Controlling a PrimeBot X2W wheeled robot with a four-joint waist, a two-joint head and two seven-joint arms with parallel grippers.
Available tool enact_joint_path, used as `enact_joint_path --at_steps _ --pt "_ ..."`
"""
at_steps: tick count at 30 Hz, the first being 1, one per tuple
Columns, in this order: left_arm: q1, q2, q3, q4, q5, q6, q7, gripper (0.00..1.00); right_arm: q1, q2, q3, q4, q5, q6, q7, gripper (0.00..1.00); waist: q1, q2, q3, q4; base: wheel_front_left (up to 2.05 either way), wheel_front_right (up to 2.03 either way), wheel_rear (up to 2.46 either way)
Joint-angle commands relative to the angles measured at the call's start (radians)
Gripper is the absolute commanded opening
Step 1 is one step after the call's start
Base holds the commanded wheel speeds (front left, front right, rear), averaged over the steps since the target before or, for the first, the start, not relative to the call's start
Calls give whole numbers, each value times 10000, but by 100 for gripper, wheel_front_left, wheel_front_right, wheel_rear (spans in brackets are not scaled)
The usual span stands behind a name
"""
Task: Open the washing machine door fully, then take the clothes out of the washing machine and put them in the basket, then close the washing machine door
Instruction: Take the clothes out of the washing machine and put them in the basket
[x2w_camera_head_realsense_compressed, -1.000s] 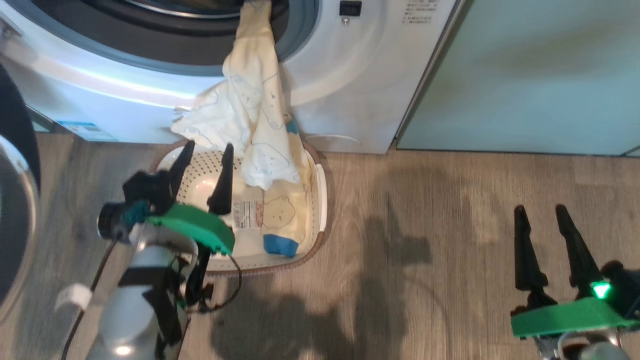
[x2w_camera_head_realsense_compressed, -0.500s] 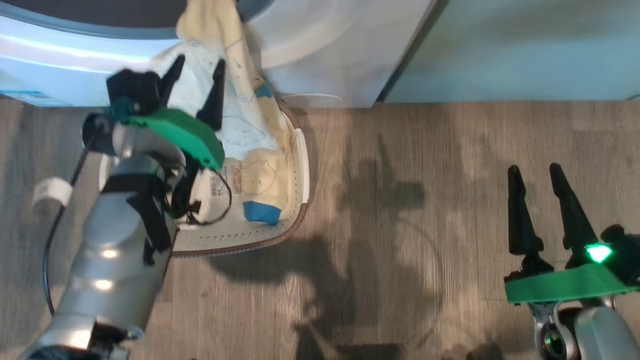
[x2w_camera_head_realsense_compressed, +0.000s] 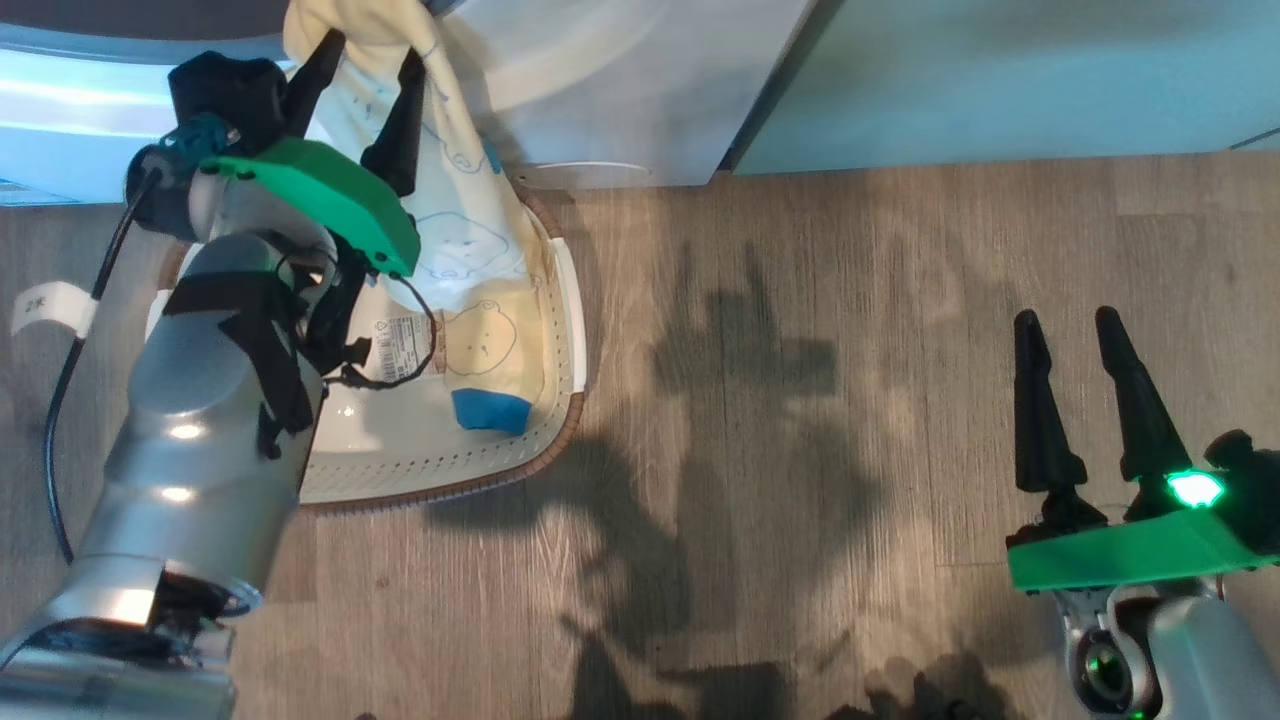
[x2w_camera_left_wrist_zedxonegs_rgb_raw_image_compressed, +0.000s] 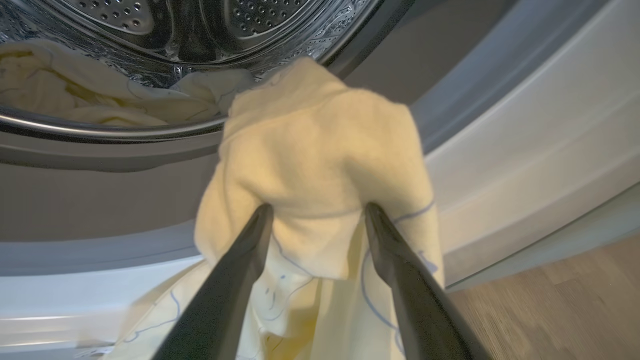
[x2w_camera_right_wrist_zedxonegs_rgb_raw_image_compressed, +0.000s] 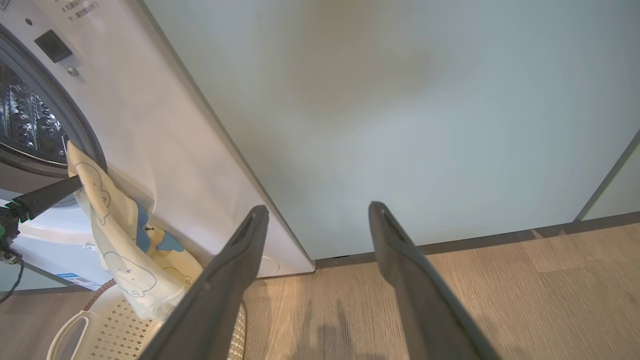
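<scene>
Your left end effector (x2w_camera_left_wrist_zedxonegs_rgb_raw_image_compressed: 318, 207) is released, its two dark tapered fingers spread wide with a pale yellow fold of the clothes (x2w_camera_left_wrist_zedxonegs_rgb_raw_image_compressed: 320, 145) at their tips; you cannot tell whether they touch the fabric. That soft, fleecy cloth, printed with thin blue outlined bears, hangs out of the washing machine (x2w_camera_head_realsense_compressed: 620, 80) over the grey lip of its porthole and runs down into the basket (x2w_camera_head_realsense_compressed: 566, 300), where a blue patch (x2w_camera_head_realsense_compressed: 490, 410) lies on the bottom. More cream cloth sits inside the perforated steel drum (x2w_camera_left_wrist_zedxonegs_rgb_raw_image_compressed: 200, 20). The basket is cream plastic with rows of small holes and a brown rim, standing on the wood-grain floor (x2w_camera_head_realsense_compressed: 800, 400) close in front of the machine. A printed sticker (x2w_camera_head_realsense_compressed: 400, 335) on its bottom is too small to read. The printed lines (x2w_camera_right_wrist_zedxonegs_rgb_raw_image_compressed: 82, 7) on the machine's glossy white front and its blue label (x2w_camera_right_wrist_zedxonegs_rgb_raw_image_compressed: 75, 277) are likewise illegible. Your right end effector (x2w_camera_head_realsense_compressed: 1066, 316) is released and empty, well apart over the floor, facing a smooth pale panel (x2w_camera_right_wrist_zedxonegs_rgb_raw_image_compressed: 400, 100).
</scene>
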Motion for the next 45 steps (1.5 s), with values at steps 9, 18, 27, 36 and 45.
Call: enact_joint_path --at_steps 9,18,27,36,45 --pt "-897 196 -381 781 323 92 -15 0 -80 -143 148 -211 146 -29 -53 100 2 -1 -56 -42 0 0 0" --pt "-556 118 -631 471 504 324 -442 0 38 -143 -7 -213 74 -29 -53 100 2 -1 -169 215 0 0 0" --pt "844 160 -408 -1579 451 987 -773 0 226 -143 -174 -202 -2 -29 -53 100 2 -1 -349 511 0 0 0" --pt "3075 283 352 -6173 758 1633 -888 0 244 -143 -330 -224 -126 -29 -53 100 2 -1 -381 858 0 0 0" --pt "4876 -265 982 -9556 1506 1503 -891 0 162 -143 -407 -240 -411 -29 -53 100 2 -1 -418 1268 0 0 0"
